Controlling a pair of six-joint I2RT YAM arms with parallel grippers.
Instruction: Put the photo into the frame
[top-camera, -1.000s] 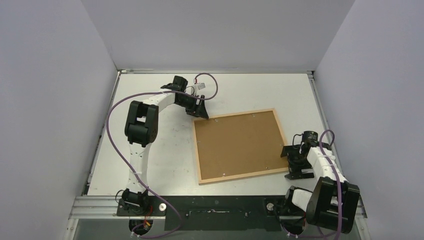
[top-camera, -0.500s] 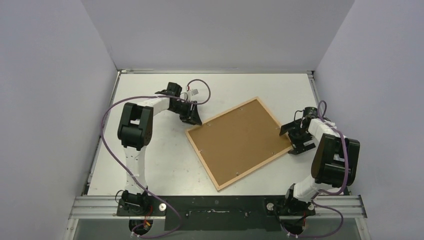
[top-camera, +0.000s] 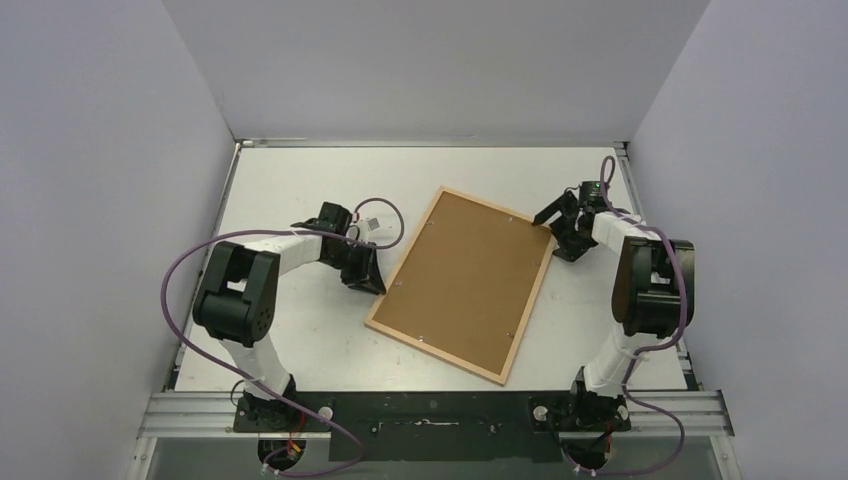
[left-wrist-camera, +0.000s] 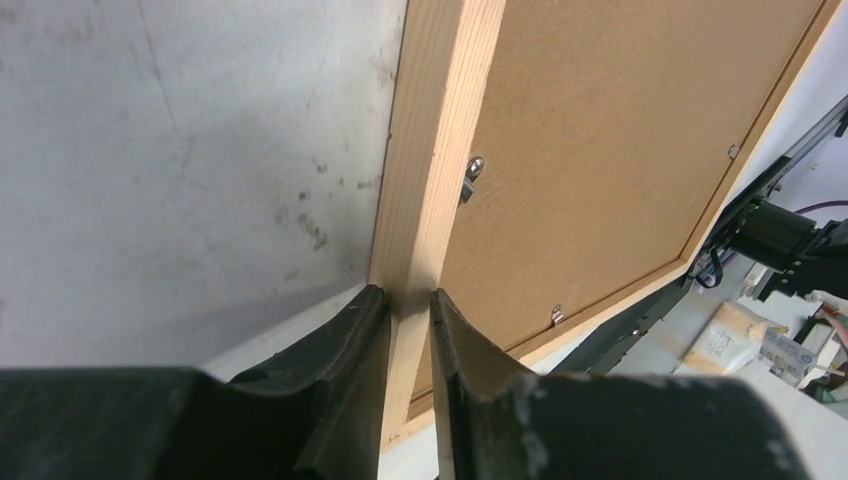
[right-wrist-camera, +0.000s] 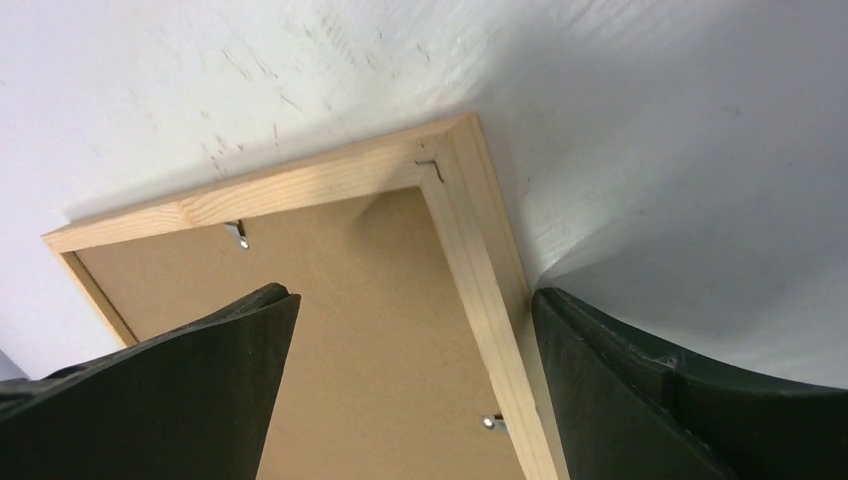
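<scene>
Though face-down, rectangular grainy pale-wood frame (left-wrist-camera: 430, 150)

The frame (top-camera: 406, 257) lies face down, so its front is hidden against the table (top-camera: 290, 180), and the brown backing board (top-camera: 462, 283) covers whatever sits inside. In the left wrist view its bar runs off the top edge. From overhead the little metal clips (left-wrist-camera: 472, 172) are too small to make out.

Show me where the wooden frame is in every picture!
Top: frame lies tilted in the middle.
Left wrist: its bar runs up the centre, pinched by the left gripper.
Right wrist: its corner sits upper centre.
Shared landmark: the brown board inside it.
</scene>
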